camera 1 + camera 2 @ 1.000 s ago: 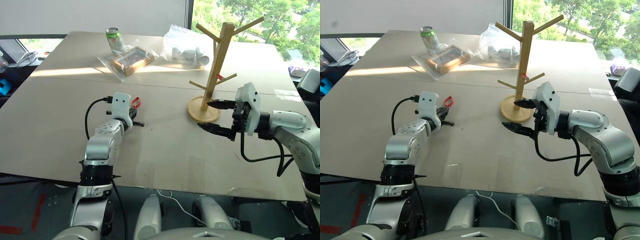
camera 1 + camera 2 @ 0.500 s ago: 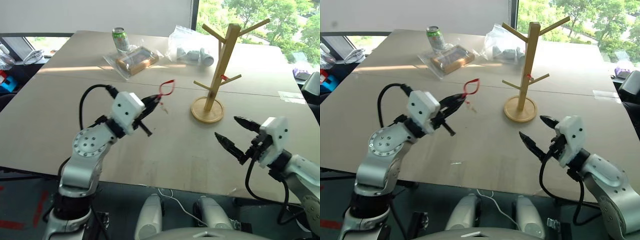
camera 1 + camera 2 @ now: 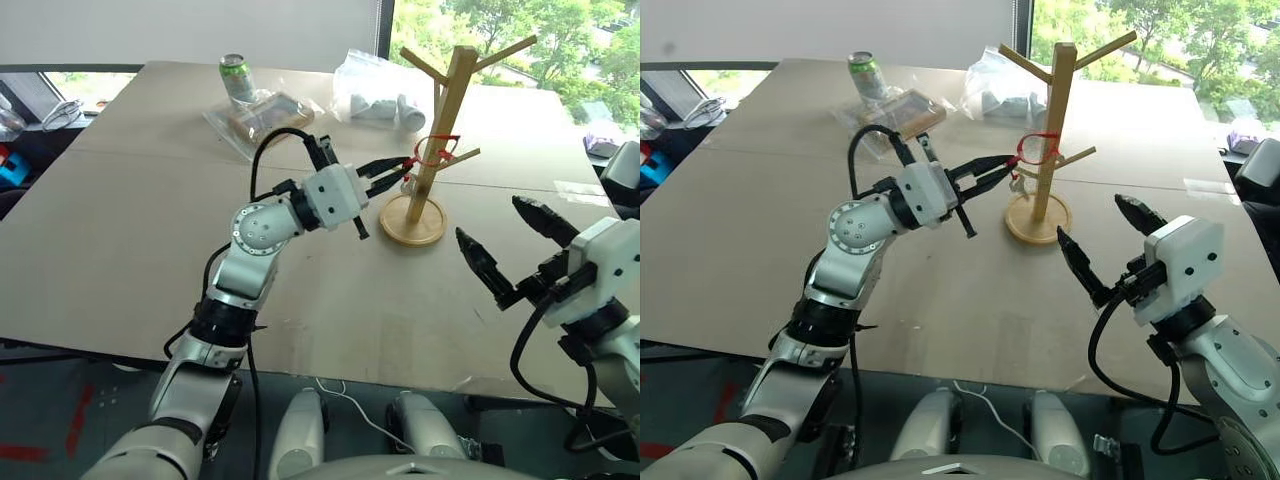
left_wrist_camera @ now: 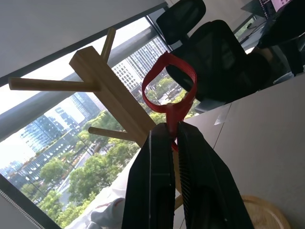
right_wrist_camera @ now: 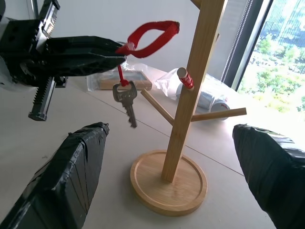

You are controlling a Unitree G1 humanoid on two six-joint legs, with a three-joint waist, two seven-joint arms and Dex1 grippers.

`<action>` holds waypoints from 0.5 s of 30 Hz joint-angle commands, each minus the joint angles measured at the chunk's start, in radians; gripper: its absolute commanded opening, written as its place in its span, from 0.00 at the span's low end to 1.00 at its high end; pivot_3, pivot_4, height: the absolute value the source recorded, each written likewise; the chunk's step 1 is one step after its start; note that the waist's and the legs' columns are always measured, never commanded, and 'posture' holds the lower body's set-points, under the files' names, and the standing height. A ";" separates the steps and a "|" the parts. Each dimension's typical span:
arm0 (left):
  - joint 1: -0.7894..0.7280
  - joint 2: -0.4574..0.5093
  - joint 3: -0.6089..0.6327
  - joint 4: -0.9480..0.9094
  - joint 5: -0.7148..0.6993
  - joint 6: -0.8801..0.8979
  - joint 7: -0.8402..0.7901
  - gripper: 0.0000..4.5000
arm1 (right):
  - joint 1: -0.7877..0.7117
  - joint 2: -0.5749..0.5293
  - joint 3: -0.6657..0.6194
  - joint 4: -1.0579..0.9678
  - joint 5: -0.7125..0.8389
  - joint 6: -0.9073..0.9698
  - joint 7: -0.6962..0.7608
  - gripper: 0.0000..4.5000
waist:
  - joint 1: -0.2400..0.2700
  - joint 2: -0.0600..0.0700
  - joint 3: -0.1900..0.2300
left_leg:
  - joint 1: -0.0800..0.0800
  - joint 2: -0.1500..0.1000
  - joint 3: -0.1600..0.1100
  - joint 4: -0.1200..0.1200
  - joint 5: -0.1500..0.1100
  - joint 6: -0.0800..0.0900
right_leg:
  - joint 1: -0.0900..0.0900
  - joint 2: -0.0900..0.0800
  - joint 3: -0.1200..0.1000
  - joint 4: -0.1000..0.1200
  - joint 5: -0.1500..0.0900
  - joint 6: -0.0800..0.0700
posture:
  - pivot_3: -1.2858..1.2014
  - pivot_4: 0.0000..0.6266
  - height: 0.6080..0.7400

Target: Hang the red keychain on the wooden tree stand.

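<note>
Red plastic-loop keychain (image 5: 147, 36), with a silver key (image 5: 125, 98) dangling beneath it, is held in the air just beside the square post of the pale wooden tree stand (image 3: 437, 130), which stands on the tan tabletop (image 3: 120, 230). The left end effector (image 3: 395, 170) is clamped on the loop's lower end, its fingers together. The right end effector (image 3: 505, 245) hovers well apart from the stand, fingers spread wide and holding nothing.

The main risk appears to be the loop missing a peg: the pegs angle upward and are thin, so a loop released beside rather than over a tip would drop to the tabletop. The swinging key could also catch a lower peg, and a push against the post might tip the stand.

The right wrist view shows the hanging key and the stand's round base; the left wrist view instead shows the loop's opening standing near the post and its upper pegs.
</note>
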 commanded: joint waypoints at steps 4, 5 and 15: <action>-0.041 -0.020 -0.031 0.050 0.061 -0.102 0.004 0.03 | 0.025 -0.072 0.012 -0.037 0.052 -0.084 -0.083 1.00 | -0.001 0.000 0.000 | 0.000 0.000 0.000 0.000 0.000 0.000 | 0.000 0.000 0.000 0.000 0.000 0.000 | 0.52 0.24 1.00; -0.042 -0.020 -0.031 0.055 0.067 -0.104 0.008 0.03 | 0.028 -0.081 0.015 -0.037 0.056 -0.090 -0.093 1.00 | -0.002 0.000 0.000 | 0.000 0.000 0.000 0.000 0.000 0.000 | 0.000 0.000 0.000 0.000 0.000 0.000 | 0.52 0.24 1.00; -0.060 -0.011 -0.046 0.128 0.236 -0.076 0.091 0.03 | 0.046 -0.137 0.026 -0.037 0.093 -0.117 -0.146 1.00 | 0.000 0.000 0.000 | 0.000 0.000 0.000 0.000 0.000 0.000 | 0.000 0.000 0.000 0.000 0.000 0.000 | 0.52 0.24 1.00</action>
